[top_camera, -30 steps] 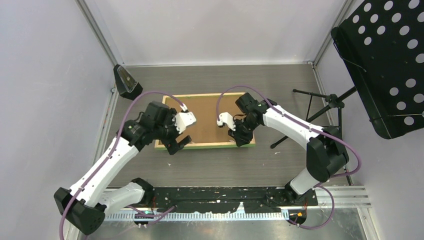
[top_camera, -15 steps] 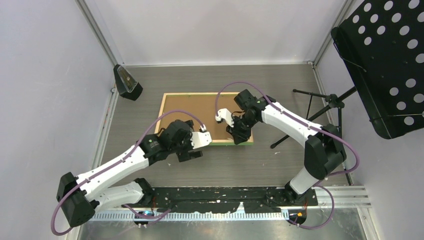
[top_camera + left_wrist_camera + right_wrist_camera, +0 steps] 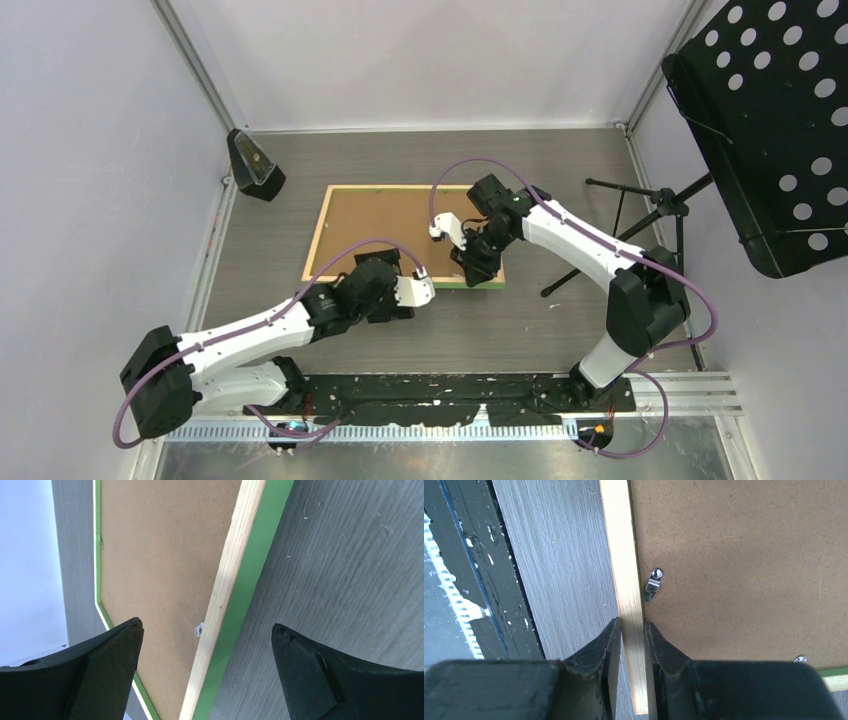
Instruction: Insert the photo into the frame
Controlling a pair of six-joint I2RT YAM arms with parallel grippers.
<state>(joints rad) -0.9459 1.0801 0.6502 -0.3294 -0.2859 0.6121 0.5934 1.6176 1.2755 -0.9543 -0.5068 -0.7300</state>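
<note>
The frame (image 3: 318,235) is back up, its near edge held up off the table, with a light wood rail and a green edge. A brown hardboard backing (image 3: 385,225) fills it. The photo is not in view. My right gripper (image 3: 478,270) is shut on the frame's near rail close to the near right corner; in the right wrist view the jaws (image 3: 631,625) pinch the wood rail (image 3: 621,555) beside a metal clip (image 3: 652,586). My left gripper (image 3: 388,288) is open and empty over the near edge. In the left wrist view it (image 3: 206,627) straddles the rail (image 3: 235,565) without touching it.
A black perforated music stand (image 3: 770,110) looms at the right, its tripod legs (image 3: 640,215) on the table near the frame's right end. A small black object (image 3: 255,165) stands at the back left. A black strip (image 3: 450,400) runs along the near edge.
My left arm has shifted a little to the right along the frame's near edge and come down. The frame has shifted slightly left. The right gripper keeps its hold.
</note>
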